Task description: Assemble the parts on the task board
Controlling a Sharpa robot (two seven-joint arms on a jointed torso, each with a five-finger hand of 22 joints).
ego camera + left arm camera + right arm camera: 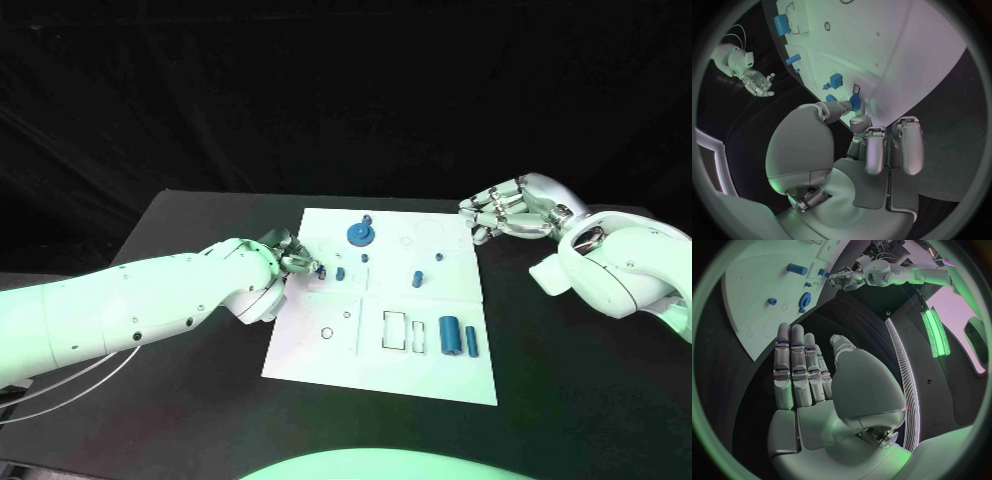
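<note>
Nearest the head camera, the near edge of the white task board (378, 375) lies bare on the black worktop (188, 400), with only outlines marked a little further in: a small ring (327, 332) and a rectangular recess (394, 331) that look unfilled. Just beside that recess, two blue cylinders (450, 334) lie loose on the plate, one thick and one thin, apparently waiting for their seats.

Mid-board, the left hand (293, 256) works at the plate's left edge. Its wrist view shows thumb and one of its fingers (840, 107) pinching a small blue part (854, 102) right at the board's rim, beside a dark slot; whether the piece is already seated cannot be told. Close to it stand a short blue peg (342, 272) and, toward the middle, another blue peg (418, 279), both seemingly upright in the board.

Farther back, a blue gear (359, 235) sits near the far edge, and looks mounted.

Off the board's far right corner, the right hand (508, 215) hovers above the worktop, well apart from every part. Its own wrist view shows the fingers (795, 365) held straight and together with the thumb apart, holding nothing.

By this reckoning the assembly stands roughly midway: the gear and pegs appear placed, one small part is in hand, and the two cylinders and the near recesses remain.
</note>
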